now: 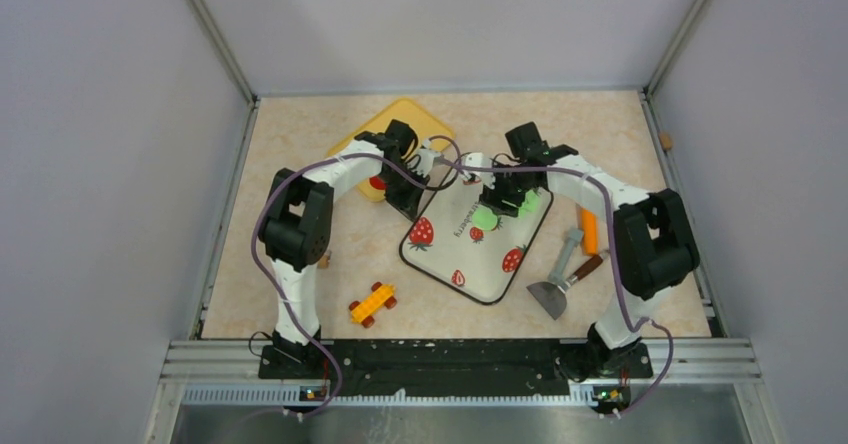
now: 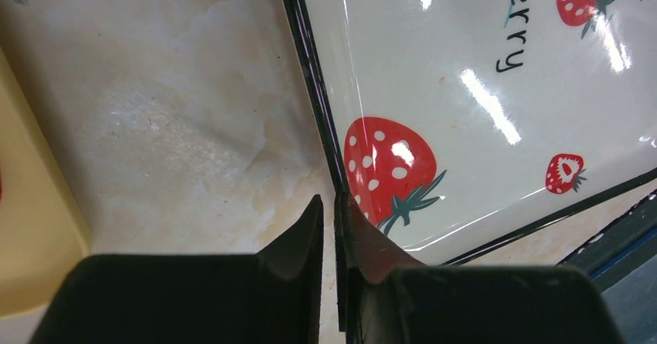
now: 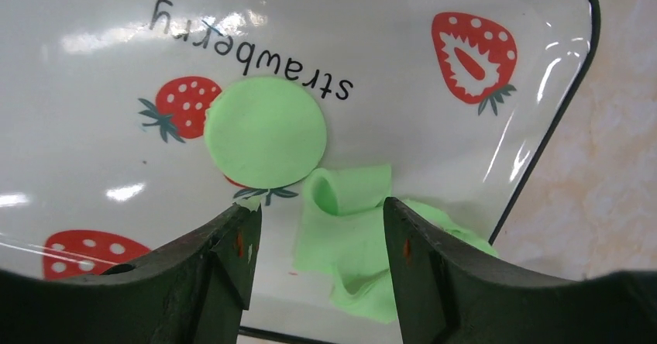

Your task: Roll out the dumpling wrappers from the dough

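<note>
My right gripper (image 3: 318, 218) is spread over the ragged green putty dough (image 3: 364, 270), with a round flat green wrapper (image 3: 265, 132) just left of it. My left gripper (image 2: 335, 232) pinches the black rim of the white strawberry tray (image 2: 434, 49).

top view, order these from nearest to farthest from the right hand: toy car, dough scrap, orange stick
1. dough scrap, beside the right hand on the strawberry plate
2. orange stick, off the plate to its right
3. toy car, far off at the near left
</note>
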{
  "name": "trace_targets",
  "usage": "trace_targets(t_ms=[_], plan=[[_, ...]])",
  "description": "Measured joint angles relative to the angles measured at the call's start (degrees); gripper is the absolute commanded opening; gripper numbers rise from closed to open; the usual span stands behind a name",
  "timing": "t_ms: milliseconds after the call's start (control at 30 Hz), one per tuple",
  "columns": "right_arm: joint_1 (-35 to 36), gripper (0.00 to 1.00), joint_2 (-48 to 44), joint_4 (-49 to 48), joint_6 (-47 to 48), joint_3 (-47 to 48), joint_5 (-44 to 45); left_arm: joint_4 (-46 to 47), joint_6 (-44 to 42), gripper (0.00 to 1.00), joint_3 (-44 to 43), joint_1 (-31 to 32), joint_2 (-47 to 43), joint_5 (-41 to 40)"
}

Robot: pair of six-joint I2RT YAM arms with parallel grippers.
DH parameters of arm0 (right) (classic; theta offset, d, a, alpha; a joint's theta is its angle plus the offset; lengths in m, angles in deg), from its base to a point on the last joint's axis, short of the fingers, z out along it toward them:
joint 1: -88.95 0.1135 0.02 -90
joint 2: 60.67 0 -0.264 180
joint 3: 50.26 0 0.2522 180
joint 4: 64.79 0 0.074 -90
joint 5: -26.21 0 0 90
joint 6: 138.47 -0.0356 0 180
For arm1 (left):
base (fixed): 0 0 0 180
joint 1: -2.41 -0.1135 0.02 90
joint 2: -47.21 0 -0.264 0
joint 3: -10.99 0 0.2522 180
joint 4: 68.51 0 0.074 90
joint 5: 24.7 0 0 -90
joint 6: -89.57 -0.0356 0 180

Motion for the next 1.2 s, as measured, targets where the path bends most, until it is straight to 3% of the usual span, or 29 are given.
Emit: trace_targets(t_ms=[267, 367, 467, 533, 700, 800, 1200], plan=[[0.0, 0.61, 5.9, 1.5, 9.5, 1.2, 2.4, -0.7, -0.3, 0.11, 0.0, 0.0, 0.0, 2.4], [0.0, 0.61, 6.0, 1.7, 10.8, 1.2, 2.9, -1.0, -0.5, 0.28, 0.0, 0.0, 0.1, 3.2], [0.0, 0.61, 6.0, 1.9, 11.8, 1.2, 3.1, -1.0, -0.6, 0.32, 0.0, 0.0, 0.6, 3.5], [0.0, 0.61, 6.0, 1.9, 12.2, 1.2, 3.4, -1.0, -0.4, 0.3, -0.2, 0.0, 1.5, 3.5], [0.0, 0.61, 6.0, 1.9, 13.3, 1.2, 4.5, -1.6, -0.2, 0.15, -1.3, 0.0, 4.2, 4.3], [0.0, 0.6, 6.1, 1.2, 13.5, 1.1, 5.4, -2.1, 0.1, 0.0, -1.9, 0.0, 4.5, 4.7], [0.0, 0.59, 8.2, -0.3, 11.6, 1.2, 6.4, -2.8, 0.4, 0.0, -2.8, -0.7, 5.5, 7.3]])
